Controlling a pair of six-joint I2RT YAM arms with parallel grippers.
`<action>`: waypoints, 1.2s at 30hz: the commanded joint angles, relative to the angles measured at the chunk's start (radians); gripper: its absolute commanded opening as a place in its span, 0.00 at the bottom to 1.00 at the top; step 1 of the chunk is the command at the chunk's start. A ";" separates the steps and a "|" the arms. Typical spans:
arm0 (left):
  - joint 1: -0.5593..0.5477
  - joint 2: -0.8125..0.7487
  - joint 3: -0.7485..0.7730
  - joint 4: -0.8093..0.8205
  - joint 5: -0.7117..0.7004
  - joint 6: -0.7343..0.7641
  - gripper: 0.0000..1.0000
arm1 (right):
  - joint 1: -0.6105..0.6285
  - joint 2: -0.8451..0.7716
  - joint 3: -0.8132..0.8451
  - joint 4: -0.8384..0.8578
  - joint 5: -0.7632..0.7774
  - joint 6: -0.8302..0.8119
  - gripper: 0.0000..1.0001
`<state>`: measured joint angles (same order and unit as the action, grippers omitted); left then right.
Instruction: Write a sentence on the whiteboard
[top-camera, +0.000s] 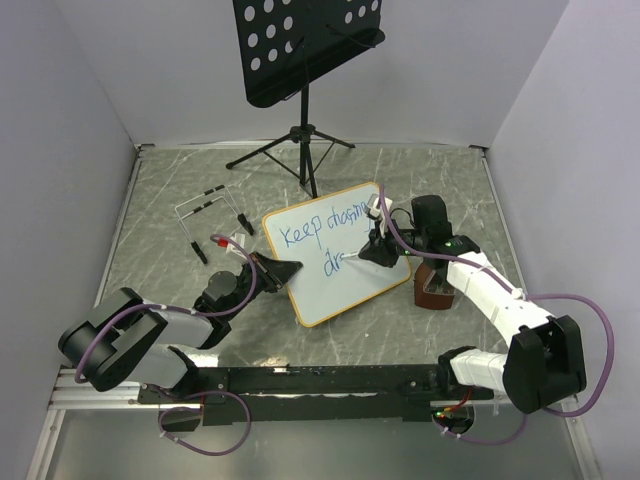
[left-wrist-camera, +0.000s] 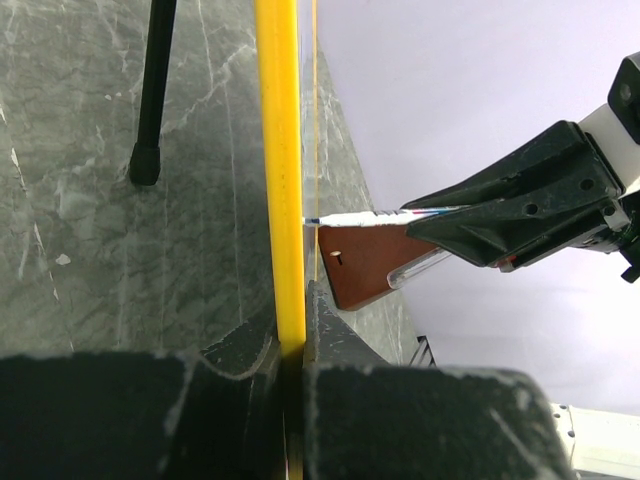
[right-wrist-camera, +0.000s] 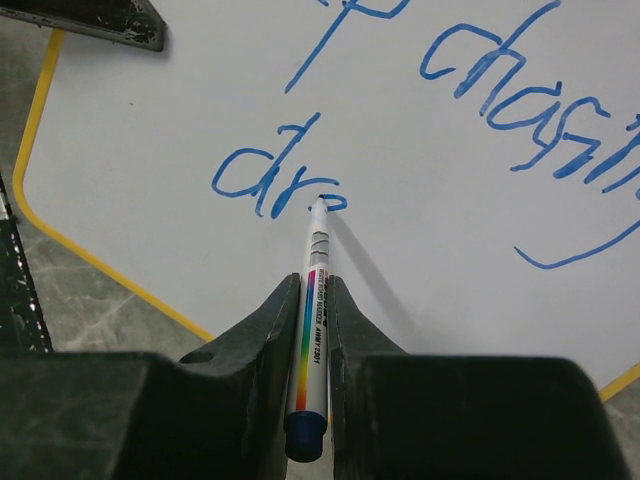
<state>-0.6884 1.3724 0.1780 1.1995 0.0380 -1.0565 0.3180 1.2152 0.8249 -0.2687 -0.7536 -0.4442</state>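
My left claw (left-wrist-camera: 292, 332) is clamped on the whiteboard's (top-camera: 350, 295) frame edge. My right claw (right-wrist-camera: 314, 292) pinches a marker (right-wrist-camera: 312, 340), its tip touching the blue sentence (top-camera: 300, 236) at "dr".

**One high fixed view and two close wrist views, all meeting at the whiteboard (top-camera: 345, 290).**

The top camera sits above and behind the arms (top-camera: 490, 295). It looks down and forward over the whole table (top-camera: 160, 200), with the arm bases at 6 o'clock, the music stand (top-camera: 305, 45) at 12 o'clock and the board near centre. The left wrist camera looks along the left gripper (left-wrist-camera: 292, 335), very near and edge-on to the board's frame, which runs from 6 to 12 o'clock. It faces across to the right gripper (left-wrist-camera: 425, 222) and marker (left-wrist-camera: 350, 217) at 3 o'clock. The right wrist camera looks down its own gripper, close over the board's face, with the marker pointing to 12 o'clock. Both wrist views share the marker and the board, and the top view takes in both.
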 joint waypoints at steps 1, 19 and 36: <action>-0.008 -0.004 0.026 0.117 0.036 0.053 0.01 | 0.010 0.015 0.033 -0.049 -0.047 -0.050 0.00; -0.007 -0.027 0.011 0.106 0.025 0.058 0.01 | -0.013 0.027 0.057 -0.149 0.033 -0.090 0.00; -0.007 -0.022 0.011 0.110 0.026 0.055 0.01 | -0.073 -0.054 0.014 -0.012 0.036 -0.005 0.00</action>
<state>-0.6888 1.3720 0.1776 1.2003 0.0376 -1.0550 0.2562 1.2137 0.8486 -0.3721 -0.7441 -0.4847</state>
